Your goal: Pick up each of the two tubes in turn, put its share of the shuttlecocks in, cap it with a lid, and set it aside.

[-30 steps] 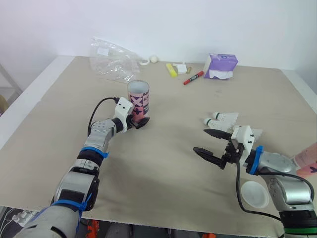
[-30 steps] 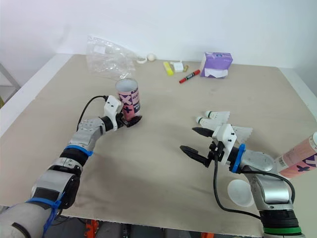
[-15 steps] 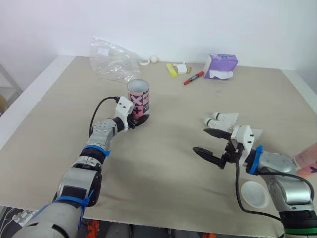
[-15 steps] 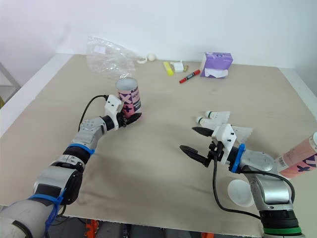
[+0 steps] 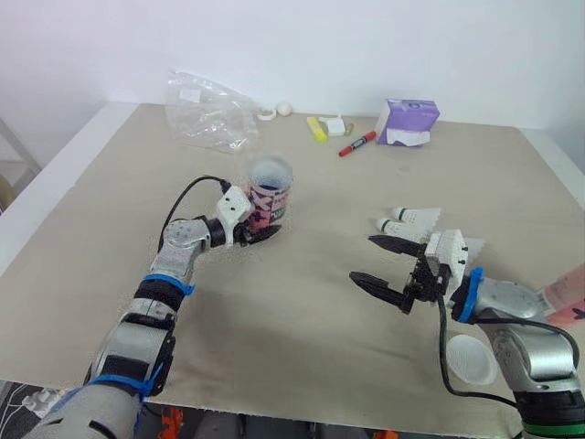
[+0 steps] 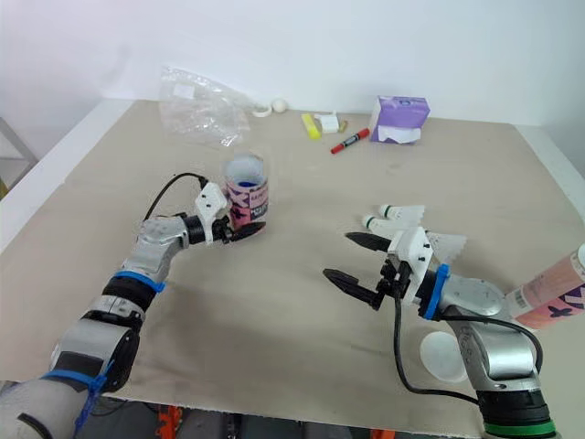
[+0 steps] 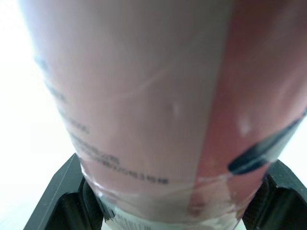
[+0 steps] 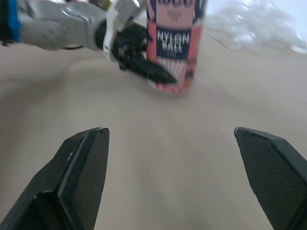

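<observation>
A pink printed tube stands left of the table's centre, leaning so its open mouth shows. My left gripper is shut on its base; its black fingers press against the tube from both sides. My right gripper hovers open over the table to the right, pointing at the tube, nothing between its fingers. White shuttlecocks lie just behind the right gripper. A second pink tube shows at the right edge. A white lid lies near the front edge.
At the back of the table lie a crumpled clear plastic bag, a purple box, a red marker, a yellow bar and a small white ball. Bare tabletop separates the two grippers.
My left gripper has carried the tube a little to the right and tipped it, so its inside now shows. The right gripper has edged slightly left.
</observation>
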{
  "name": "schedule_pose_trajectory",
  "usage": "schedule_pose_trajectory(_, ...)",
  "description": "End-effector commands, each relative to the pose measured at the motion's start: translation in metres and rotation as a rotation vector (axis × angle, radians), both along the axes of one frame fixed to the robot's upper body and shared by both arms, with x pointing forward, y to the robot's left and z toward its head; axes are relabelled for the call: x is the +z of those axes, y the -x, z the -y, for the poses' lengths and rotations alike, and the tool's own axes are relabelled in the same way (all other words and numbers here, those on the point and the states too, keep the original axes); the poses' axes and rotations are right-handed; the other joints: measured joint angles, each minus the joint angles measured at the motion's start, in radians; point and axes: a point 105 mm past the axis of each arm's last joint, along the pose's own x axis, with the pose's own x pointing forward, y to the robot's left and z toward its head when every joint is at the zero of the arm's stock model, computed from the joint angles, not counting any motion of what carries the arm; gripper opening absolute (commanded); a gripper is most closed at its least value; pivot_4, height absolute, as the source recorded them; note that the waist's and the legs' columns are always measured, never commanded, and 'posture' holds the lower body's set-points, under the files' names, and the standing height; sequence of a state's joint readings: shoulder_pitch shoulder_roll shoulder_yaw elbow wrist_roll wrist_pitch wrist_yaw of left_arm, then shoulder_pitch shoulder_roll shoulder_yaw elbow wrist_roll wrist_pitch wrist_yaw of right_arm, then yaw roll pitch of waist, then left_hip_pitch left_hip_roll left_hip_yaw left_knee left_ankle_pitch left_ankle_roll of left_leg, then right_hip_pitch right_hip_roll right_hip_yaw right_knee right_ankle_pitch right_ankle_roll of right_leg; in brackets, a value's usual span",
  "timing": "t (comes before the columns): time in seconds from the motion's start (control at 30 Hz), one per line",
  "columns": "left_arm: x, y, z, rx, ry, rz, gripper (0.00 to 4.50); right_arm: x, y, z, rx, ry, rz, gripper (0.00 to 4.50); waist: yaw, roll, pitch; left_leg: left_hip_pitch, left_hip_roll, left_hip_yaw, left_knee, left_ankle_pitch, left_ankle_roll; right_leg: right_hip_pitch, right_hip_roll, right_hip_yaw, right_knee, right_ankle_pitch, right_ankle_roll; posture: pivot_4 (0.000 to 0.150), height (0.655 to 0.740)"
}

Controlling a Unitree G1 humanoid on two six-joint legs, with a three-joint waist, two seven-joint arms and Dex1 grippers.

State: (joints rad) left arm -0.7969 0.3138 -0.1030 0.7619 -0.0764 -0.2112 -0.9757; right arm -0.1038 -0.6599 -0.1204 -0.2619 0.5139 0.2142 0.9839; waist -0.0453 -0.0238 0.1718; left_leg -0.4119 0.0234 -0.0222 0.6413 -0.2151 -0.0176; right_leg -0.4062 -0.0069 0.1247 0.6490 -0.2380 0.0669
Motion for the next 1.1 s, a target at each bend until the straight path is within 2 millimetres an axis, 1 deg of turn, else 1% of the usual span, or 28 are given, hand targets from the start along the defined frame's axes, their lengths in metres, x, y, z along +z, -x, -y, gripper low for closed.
schedule_pose_trajectory(0.03,0.018,0.022,0.007,-0.151,-0.081,0.051,2.84,0.015,0.013,-0.005,0.061,-0.014,0.037,4.5,0.0,0.0,0.0,0.0,0.0,0.0,0.0,0.0,0.0,0.0,0.0,0.0,0.0,0.0,0.0,0.15,0.74)
schedule_pose_trajectory(0.17,0.016,0.046,0.012,-0.272,-0.176,0.008,2.84,0.016,0.03,-0.013,0.143,-0.016,0.014,4.5,0.0,0.0,0.0,0.0,0.0,0.0,0.001,0.0,0.0,0.0,0.0,0.0,0.001,-0.001,0.001,0.15,0.74)
schedule_pose_trajectory(0.23,0.017,0.054,0.015,-0.311,-0.205,-0.013,2.84,0.016,0.037,-0.016,0.172,-0.008,0.007,4.5,0.0,0.0,0.0,0.001,0.001,0.0,0.001,0.0,0.0,0.0,0.0,0.0,0.001,-0.002,0.003,0.15,0.74)
schedule_pose_trajectory(0.33,0.013,0.073,0.021,-0.407,-0.332,-0.072,2.84,0.014,0.05,-0.019,0.216,0.01,-0.004,4.5,0.0,0.0,0.0,0.0,0.001,0.0,0.004,0.0,0.0,0.001,0.001,-0.001,0.002,-0.003,0.005,0.15,0.74)
schedule_pose_trajectory(0.4,0.011,0.087,0.022,-0.469,-0.42,-0.114,2.84,0.014,0.054,-0.017,0.218,0.017,-0.008,4.5,-0.001,0.0,0.0,0.0,0.001,0.0,0.005,0.0,0.0,0.001,0.001,-0.001,0.002,-0.003,0.005,0.15,0.74)
schedule_pose_trajectory(0.53,0.022,0.102,0.033,-0.546,-0.467,-0.105,2.84,0.013,0.054,-0.013,0.201,0.023,-0.004,4.5,0.0,0.0,0.0,0.0,0.002,0.0,0.007,0.0,0.0,0.001,0.001,-0.001,0.003,-0.003,0.006,0.15,0.74)
schedule_pose_trajectory(0.6,0.02,0.11,0.035,-0.587,-0.524,-0.108,2.84,0.013,0.055,-0.012,0.195,0.019,-0.001,4.5,0.0,0.0,0.0,-0.001,0.002,0.0,0.01,0.0,0.0,0.001,0.001,-0.001,0.004,-0.002,0.006,0.15,0.74)
schedule_pose_trajectory(0.73,0.008,0.117,0.03,-0.623,-0.656,-0.117,2.84,0.012,0.056,-0.012,0.194,0.023,-0.001,4.5,-0.001,0.0,0.0,0.0,0.003,0.001,0.012,0.0,0.0,0.002,0.002,-0.001,0.004,-0.002,0.005,0.15,0.74)
schedule_pose_trajectory(0.83,0.005,0.116,0.028,-0.621,-0.733,-0.121,2.84,0.012,0.056,-0.011,0.19,0.023,-0.001,4.5,-0.001,0.0,0.0,0.0,0.003,0.001,0.012,0.0,0.0,0.001,0.003,-0.001,0.004,-0.002,0.004,0.15,0.74)
schedule_pose_trajectory(1.1,0.001,0.111,0.033,-0.606,-0.791,-0.135,2.84,0.013,0.055,-0.012,0.185,0.018,0.003,4.5,-0.001,0.0,0.0,0.0,0.003,0.001,0.012,0.0,0.0,0.002,0.003,-0.001,0.004,-0.002,0.004,0.15,0.74)
